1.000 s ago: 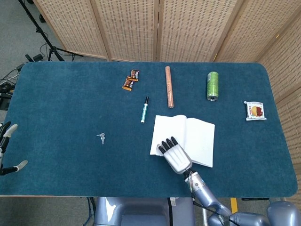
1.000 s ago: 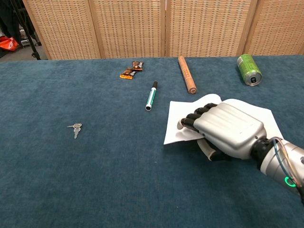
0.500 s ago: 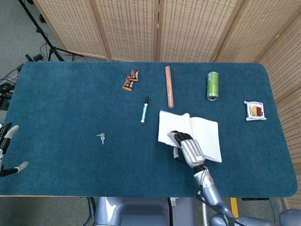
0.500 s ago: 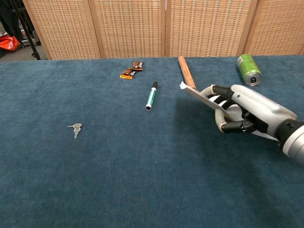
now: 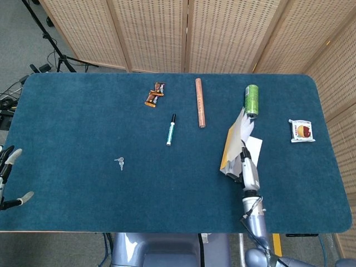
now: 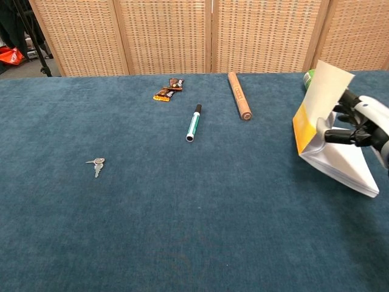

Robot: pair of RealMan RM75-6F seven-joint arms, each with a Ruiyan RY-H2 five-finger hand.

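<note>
A white booklet with a yellow-orange cover lies at the right of the blue table. Its left half stands lifted nearly upright, and the other half lies flat on the cloth. My right hand grips the raised half from the right. The chest view shows its dark fingers curled on the booklet behind the raised cover. My left hand hangs off the table's left edge with its fingers apart, holding nothing. It is nearest the keys.
A green can lies just behind the booklet. A wooden rod, a green marker and candy bars lie mid-table. A snack packet sits at the right edge. Woven screens stand behind.
My right hand has swung the booklet's left half up and over to the right. That half went from flat to nearly upright, and the booklet slid toward the green can. My left hand has stayed still.
</note>
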